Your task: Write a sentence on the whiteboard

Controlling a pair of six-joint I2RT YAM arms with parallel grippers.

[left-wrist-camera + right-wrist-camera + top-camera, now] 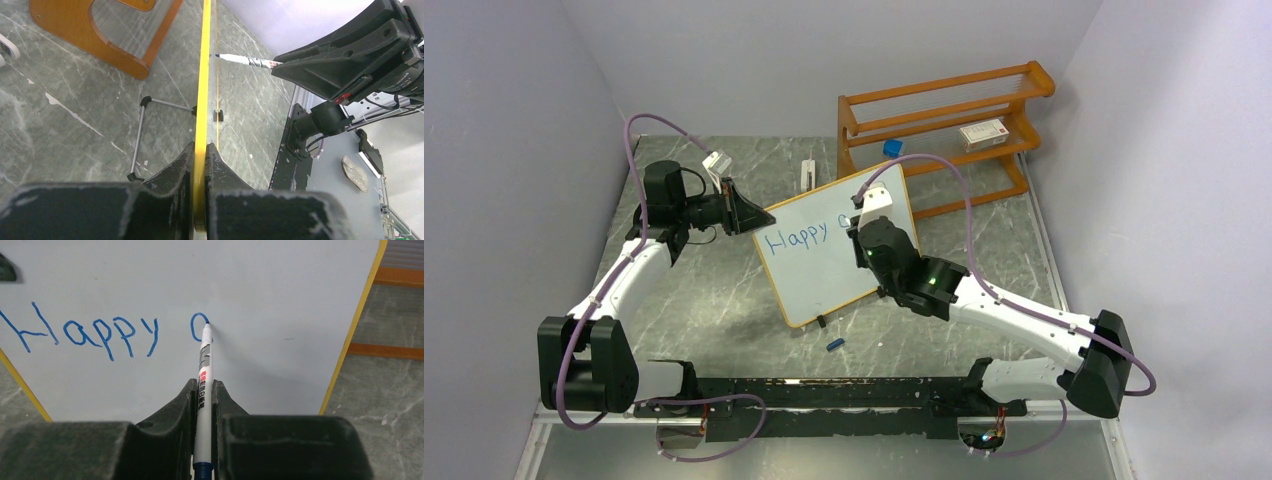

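The whiteboard (pixel 819 275) stands propped across the middle of the table (pixel 714 300) and splits it in two. The left gripper (pixel 764 220) clamps its left edge. The right gripper (pixel 856 237) and its marker (pixel 204 360) crowd the right half of the face. Behind it, the rack (pixel 944 125) sits close to the board's far right corner, leaving only a narrow gap, and the wire stand (pixel 140 135) juts out at the back. Open marble lies left of the board and in front, except for a small blue cap (pixel 834 345).

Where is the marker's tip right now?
In the right wrist view, the marker, clamped in the right fingers, has its tip on the whiteboard, just right of the blue word Happy.
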